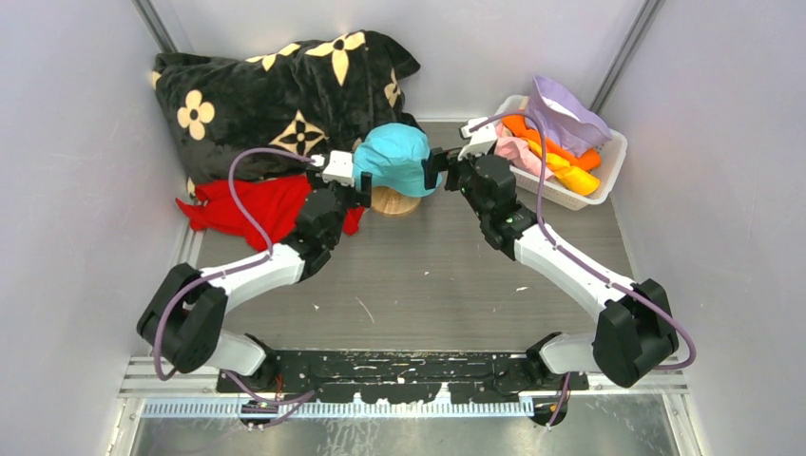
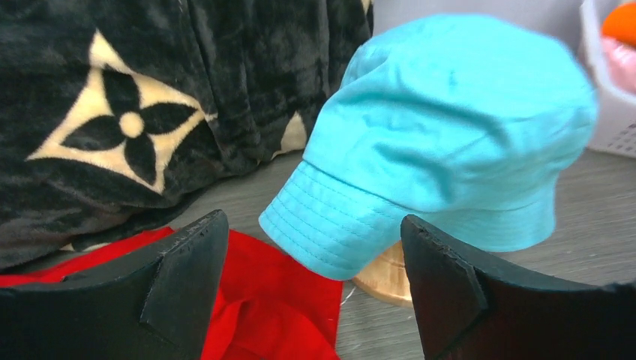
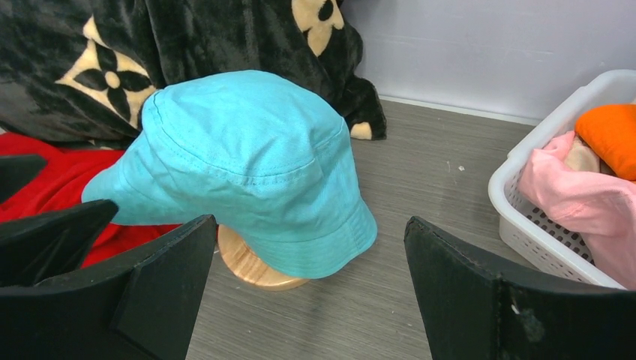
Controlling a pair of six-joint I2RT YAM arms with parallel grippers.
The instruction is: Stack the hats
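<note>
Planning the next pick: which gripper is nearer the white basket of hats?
Right. The right gripper is at the teal hat's basket-side edge, a short way from the basket. The left gripper is on the hat's opposite side, by the red cloth.

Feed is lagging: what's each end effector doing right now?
Left end effector: open, holding nothing, by the teal hat.
Right end effector: open, holding nothing.

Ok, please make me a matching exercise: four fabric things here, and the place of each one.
1 teal hat
2 lavender hat
3 red cloth
4 black blanket

A on top in the white basket
B on the wooden stand
C back left corner
D spread in front of the blanket

Pairs: 1-B, 2-A, 3-D, 4-C
</note>
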